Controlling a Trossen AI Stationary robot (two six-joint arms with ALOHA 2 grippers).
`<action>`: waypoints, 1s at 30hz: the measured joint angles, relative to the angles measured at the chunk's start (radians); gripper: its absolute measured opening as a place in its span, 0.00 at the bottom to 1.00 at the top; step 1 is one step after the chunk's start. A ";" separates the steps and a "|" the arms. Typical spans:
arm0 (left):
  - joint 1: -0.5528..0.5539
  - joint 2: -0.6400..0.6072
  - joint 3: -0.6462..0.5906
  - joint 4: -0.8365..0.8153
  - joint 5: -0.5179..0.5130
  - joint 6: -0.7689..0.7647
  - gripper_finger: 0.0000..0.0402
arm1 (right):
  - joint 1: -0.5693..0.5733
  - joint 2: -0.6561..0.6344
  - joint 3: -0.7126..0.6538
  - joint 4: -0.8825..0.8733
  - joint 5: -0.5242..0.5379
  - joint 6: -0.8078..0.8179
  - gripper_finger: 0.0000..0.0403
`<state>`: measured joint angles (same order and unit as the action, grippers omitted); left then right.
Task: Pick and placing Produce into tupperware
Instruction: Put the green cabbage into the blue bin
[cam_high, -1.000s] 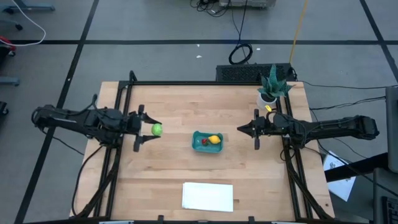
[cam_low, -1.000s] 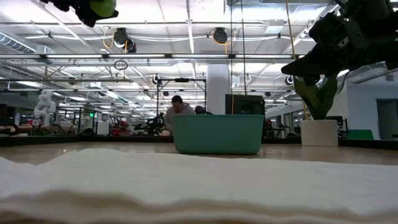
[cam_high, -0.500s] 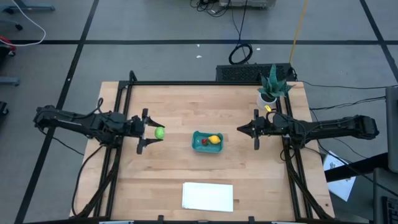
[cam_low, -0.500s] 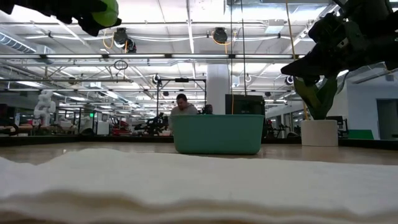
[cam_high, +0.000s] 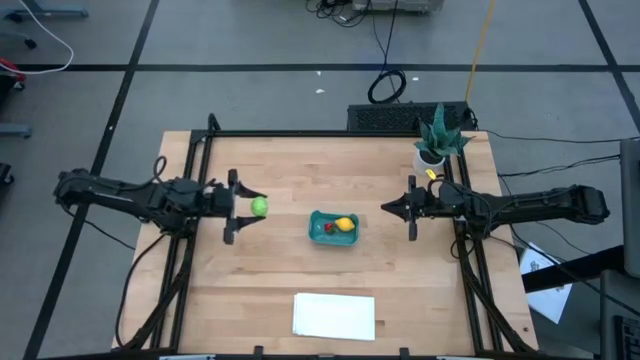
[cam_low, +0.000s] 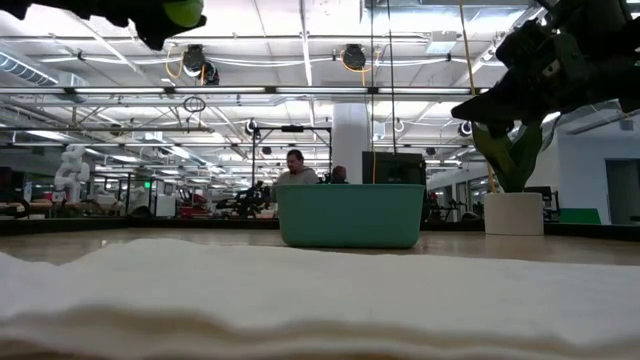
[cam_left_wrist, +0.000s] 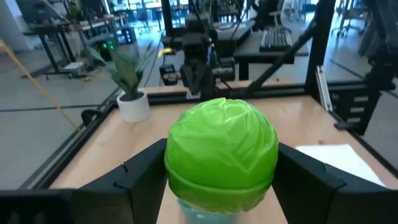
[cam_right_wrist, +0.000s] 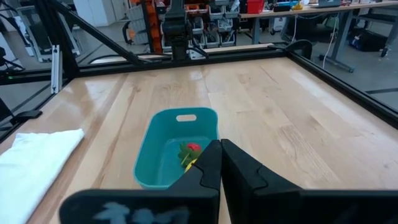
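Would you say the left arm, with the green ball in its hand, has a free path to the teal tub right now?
Probably yes: the left hand holds the green ball above bare table beside the teal tub; nothing stands between, and the right hand waits beyond it.

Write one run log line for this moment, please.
left gripper: holds green ball, raised, beside tub | right gripper: shut, waiting | lemon, red fruit: in tub

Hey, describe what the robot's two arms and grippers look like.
Both arms are matte black, slim and jointed. The left gripper and right gripper each end in two short, dark, angular fingers. Thin black cables run along the arms, and pale markings show on the right gripper.
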<state>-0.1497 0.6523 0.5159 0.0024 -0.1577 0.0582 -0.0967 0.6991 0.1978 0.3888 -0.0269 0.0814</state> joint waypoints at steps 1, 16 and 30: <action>0.000 0.009 0.000 0.019 0.000 0.001 0.64 | 0.000 0.000 0.000 0.004 0.000 0.000 0.00; 0.123 0.220 0.029 0.256 0.082 -0.022 0.64 | 0.000 0.000 0.000 0.004 0.000 0.000 0.00; 0.221 0.412 0.147 0.265 0.251 -0.039 0.64 | 0.000 0.000 0.000 0.004 0.000 0.000 0.00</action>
<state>0.0712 1.0645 0.6633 0.2678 0.0932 0.0187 -0.0967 0.6991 0.1978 0.3923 -0.0269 0.0818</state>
